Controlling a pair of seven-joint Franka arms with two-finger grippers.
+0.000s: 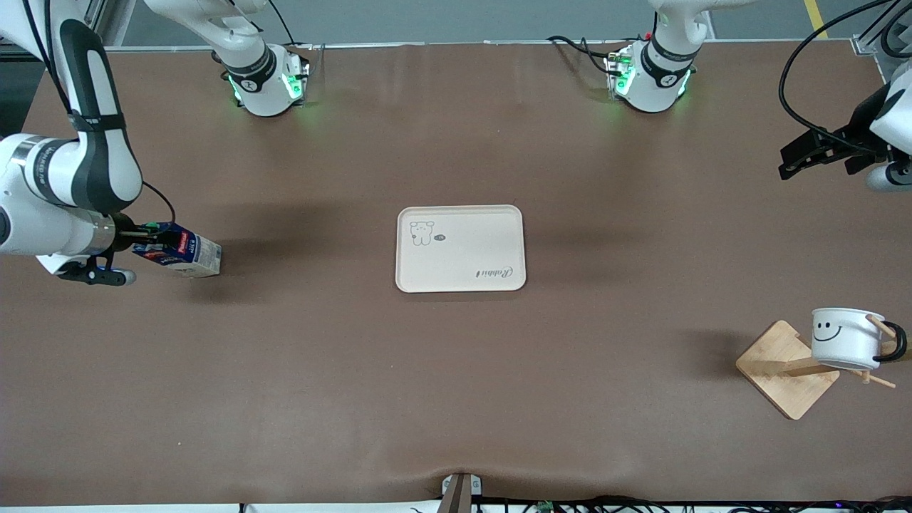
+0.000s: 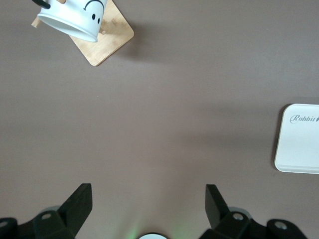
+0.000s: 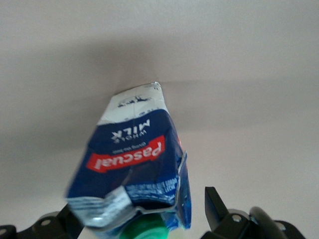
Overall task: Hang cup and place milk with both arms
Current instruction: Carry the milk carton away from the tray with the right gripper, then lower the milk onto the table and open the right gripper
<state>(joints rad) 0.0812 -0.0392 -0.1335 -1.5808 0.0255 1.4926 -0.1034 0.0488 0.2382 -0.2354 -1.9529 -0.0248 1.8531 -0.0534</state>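
Milk [image 1: 178,251] — tipped on its side, long axis toward the tray [image 1: 499,214], cap end in my right gripper [image 1: 139,239], wide open around it, at the right arm's end. Cup [image 1: 844,337] — hung on the wooden rack [image 1: 780,374]. My left gripper [image 2: 147,199] — spread wide, holding nothing, over bare table.

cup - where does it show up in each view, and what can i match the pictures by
Front view: the cup hangs on the wooden rack toward the left arm's end of the table, nearer the camera than the tray.
Left wrist view: the cup is at the top edge, over the rack.
Right wrist view: not in it; only the milk shows.
Shared landmark: the tray, also in the left wrist view.
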